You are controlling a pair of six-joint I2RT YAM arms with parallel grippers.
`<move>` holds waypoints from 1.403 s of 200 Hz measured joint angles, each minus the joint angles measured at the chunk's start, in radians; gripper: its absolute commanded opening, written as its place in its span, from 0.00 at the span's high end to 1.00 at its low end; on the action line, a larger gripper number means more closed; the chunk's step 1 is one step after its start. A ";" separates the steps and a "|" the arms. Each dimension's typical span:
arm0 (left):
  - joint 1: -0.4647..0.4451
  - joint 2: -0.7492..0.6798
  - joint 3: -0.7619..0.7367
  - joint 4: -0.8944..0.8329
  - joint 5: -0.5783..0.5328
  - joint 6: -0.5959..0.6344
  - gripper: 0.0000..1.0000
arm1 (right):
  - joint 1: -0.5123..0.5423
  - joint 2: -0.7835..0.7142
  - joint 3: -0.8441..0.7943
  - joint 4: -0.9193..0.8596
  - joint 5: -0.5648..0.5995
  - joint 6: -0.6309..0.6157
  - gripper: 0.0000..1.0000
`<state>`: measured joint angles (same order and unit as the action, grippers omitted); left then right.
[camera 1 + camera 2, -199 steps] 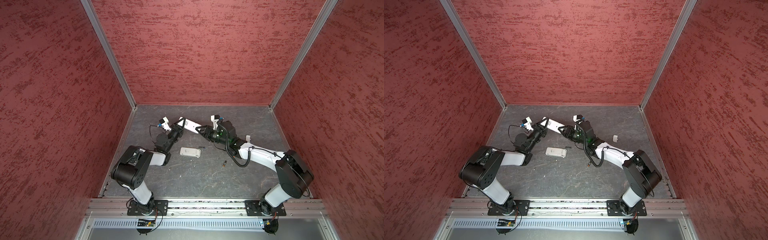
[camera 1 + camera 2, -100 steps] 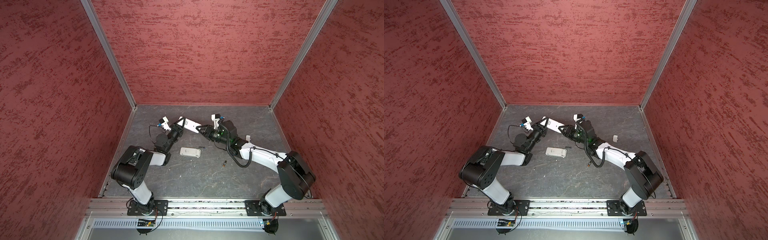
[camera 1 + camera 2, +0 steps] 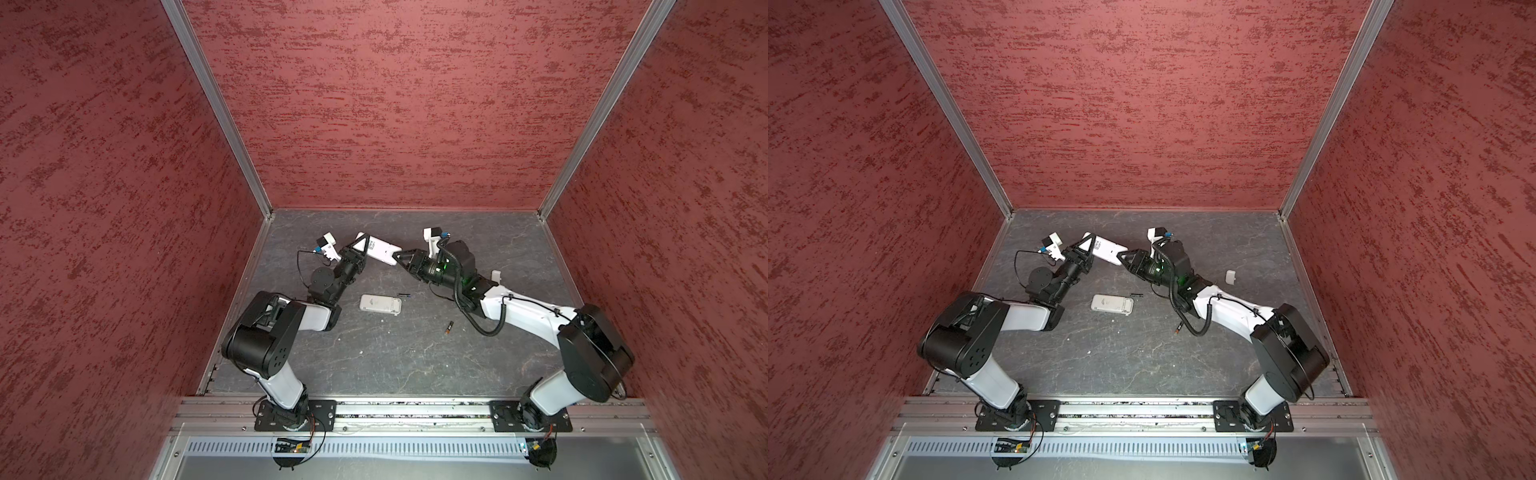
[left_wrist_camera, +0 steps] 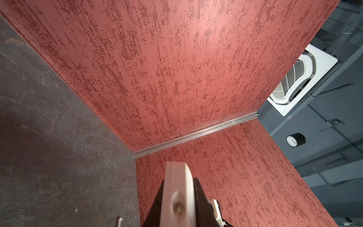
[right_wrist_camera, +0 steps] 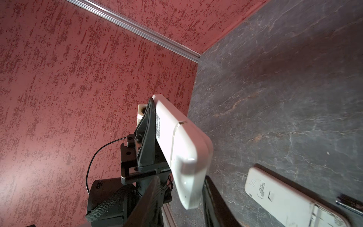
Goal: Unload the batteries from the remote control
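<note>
Two claws meet on one white held remote (image 3: 380, 249), raised off the tabletop (image 3: 395, 365) just above the centre of both top views. The left claw (image 3: 360, 246) is clamped tight on one end. The right claw (image 3: 401, 258) straddles the other end with its fingers partly apart, and I cannot tell whether they press it.

One battery (image 3: 449, 328) lies loose on the tabletop, lower right of the second remote (image 3: 380, 304), which lies flat in mid-frame. Any cells inside the held remote are hidden, since its back cover looks closed in the right wrist view.

As I judge the risks:
- If the right claw pries while the left grips only an end, the remote could twist out.
- A cover that pops off suddenly could fling cells toward the walls.
- A dropped remote could land on the second remote.
</note>
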<state>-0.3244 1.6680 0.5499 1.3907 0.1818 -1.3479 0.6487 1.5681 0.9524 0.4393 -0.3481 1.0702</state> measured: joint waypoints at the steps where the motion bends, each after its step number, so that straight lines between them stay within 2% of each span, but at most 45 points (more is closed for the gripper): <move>1: 0.000 0.000 0.000 0.000 0.000 0.000 1.00 | 0.000 0.000 0.000 0.000 0.000 0.000 0.62; 174: -0.011 0.011 0.000 -0.004 -0.002 0.002 1.00 | 0.000 0.028 0.005 0.037 -0.039 0.016 0.68; 215: -0.010 0.011 0.000 -0.019 -0.022 0.006 1.00 | -0.004 0.056 0.018 0.048 -0.051 0.018 0.72; 235: -0.009 0.011 0.000 -0.023 -0.028 0.010 1.00 | -0.005 0.068 0.022 0.053 -0.052 0.019 0.79; 280: -0.004 0.011 -0.003 -0.030 -0.029 0.011 1.00 | -0.006 0.080 0.023 0.078 -0.058 0.030 0.85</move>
<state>-0.3283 1.6791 0.5468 1.3609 0.1532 -1.3369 0.6426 1.6478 0.9752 0.5171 -0.4057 1.1004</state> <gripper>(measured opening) 0.191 0.163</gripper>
